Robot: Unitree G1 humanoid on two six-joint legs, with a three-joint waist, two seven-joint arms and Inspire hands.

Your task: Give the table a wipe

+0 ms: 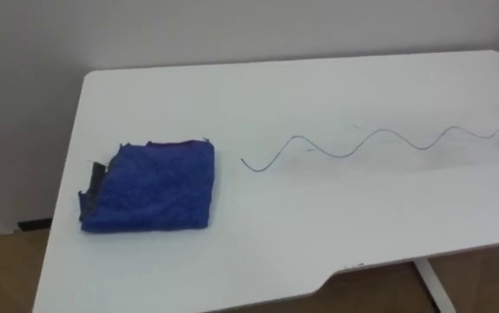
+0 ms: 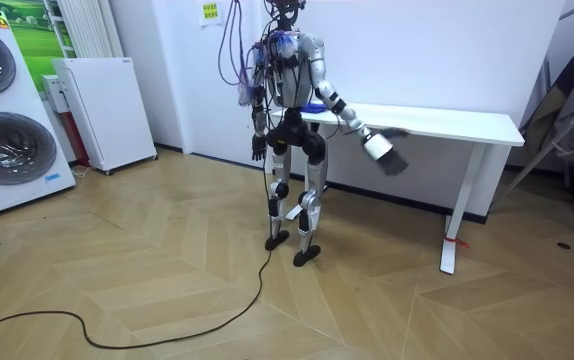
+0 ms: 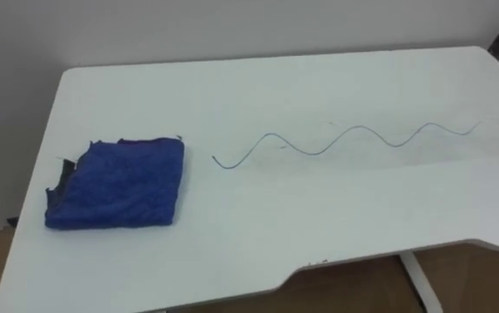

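A folded blue cloth lies on the left part of the white table; no hand touches it. To its right a thin wavy pen line runs across the tabletop toward the right edge. In the room view I stand at the left end of the table, facing it, with the cloth just in front of me. My right hand is stretched out to the room view's right, in front of the table's front edge and slightly below the top. My left hand hangs at my side.
A dark scrap sticks out from under the cloth's left edge. The table's front edge curves inward near me. Two washing machines and a white cabinet stand at the room view's left, a stand at its right.
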